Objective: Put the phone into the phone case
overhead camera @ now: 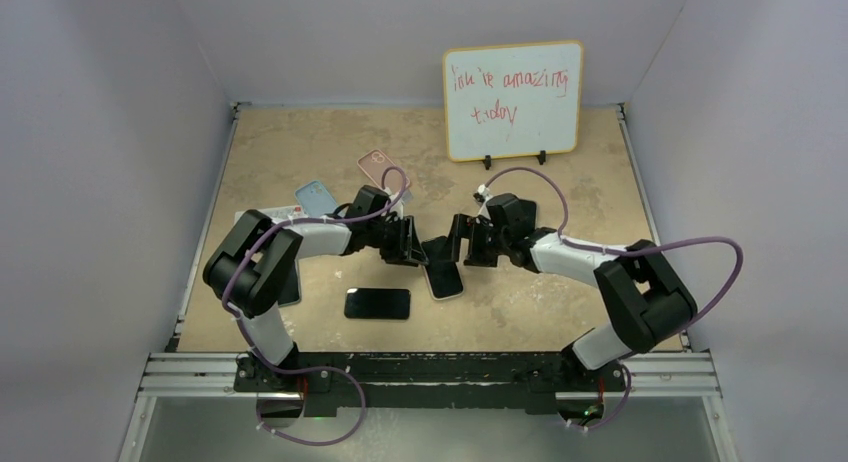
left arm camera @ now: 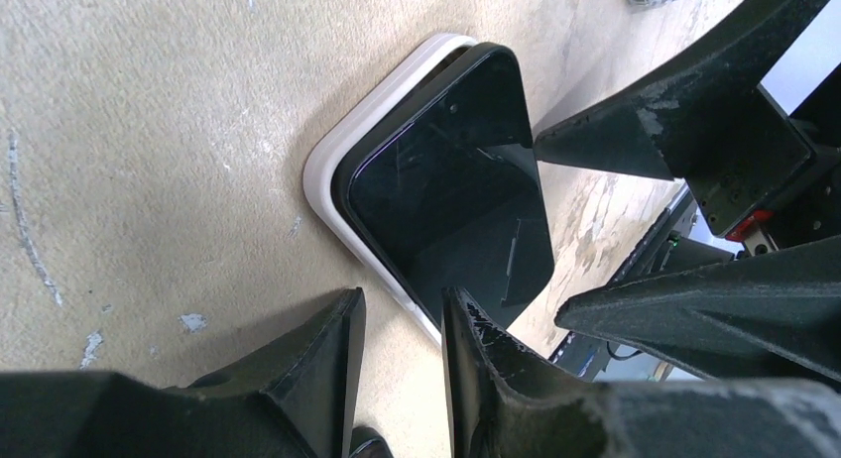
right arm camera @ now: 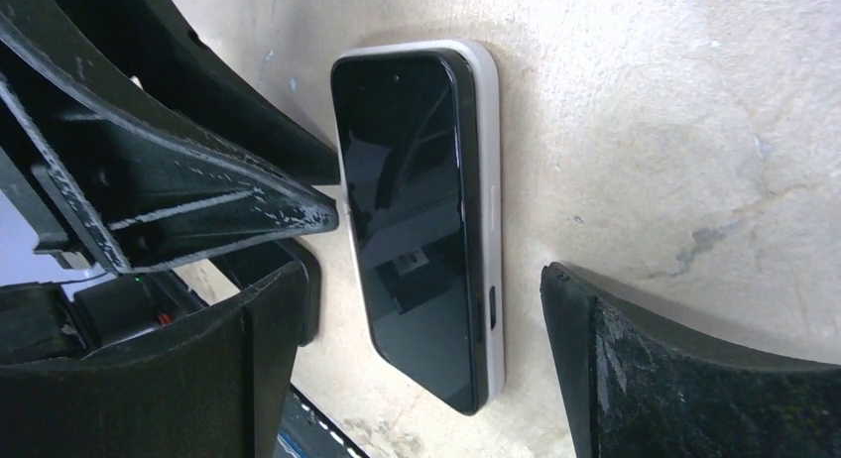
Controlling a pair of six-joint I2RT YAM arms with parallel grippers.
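Observation:
A black phone (overhead camera: 441, 263) lies screen up in a white case (overhead camera: 456, 293) at the table's middle. In the left wrist view the phone (left arm camera: 446, 195) sits inside the case rim (left arm camera: 332, 151) on one long side, while its other long side seems lifted. My left gripper (overhead camera: 413, 245) is narrowly open, and one of its fingertips (left arm camera: 466, 319) is at the phone's edge. My right gripper (overhead camera: 458, 244) is wide open and straddles the phone (right arm camera: 417, 210) and case (right arm camera: 488, 180). The left finger (right arm camera: 312, 215) touches the phone's long edge.
A second black phone (overhead camera: 377, 303) lies near the front. A pink case (overhead camera: 378, 165) and a blue case (overhead camera: 316, 196) lie behind the left arm. A whiteboard (overhead camera: 512, 99) stands at the back right. Walls enclose the table.

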